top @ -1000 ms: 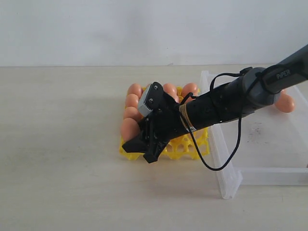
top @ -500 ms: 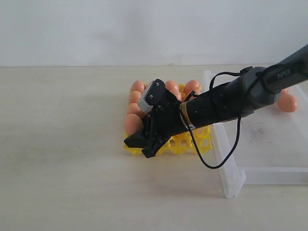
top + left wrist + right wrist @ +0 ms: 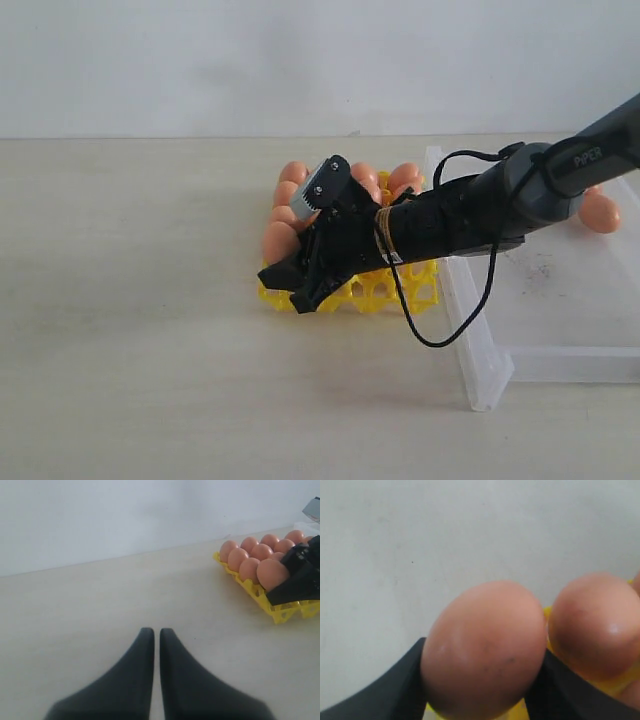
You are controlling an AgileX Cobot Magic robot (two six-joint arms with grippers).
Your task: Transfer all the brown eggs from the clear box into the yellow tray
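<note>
We see the right gripper (image 3: 286, 288) clamped on one brown egg (image 3: 485, 650), a finger pressed to each side, at the seven o'clock corner of the yellow tray (image 3: 375, 292). More brown eggs (image 3: 250, 547) sit in cups toward twelve. At the tray's three o'clock lies the clear box (image 3: 480, 350), a lone egg (image 3: 600, 213) at its one o'clock end. Our left gripper (image 3: 154, 635) is all but closed, holding nothing.

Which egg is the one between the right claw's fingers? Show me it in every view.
Exterior view: the gripped egg at the yellow tray's front-left corner, partly behind the right claw.
Left wrist view: gripped egg nearest the camera, against the black claw.
Right wrist view: gripped egg close up, between both fingers.
Shared landmark: the yellow tray.
</note>
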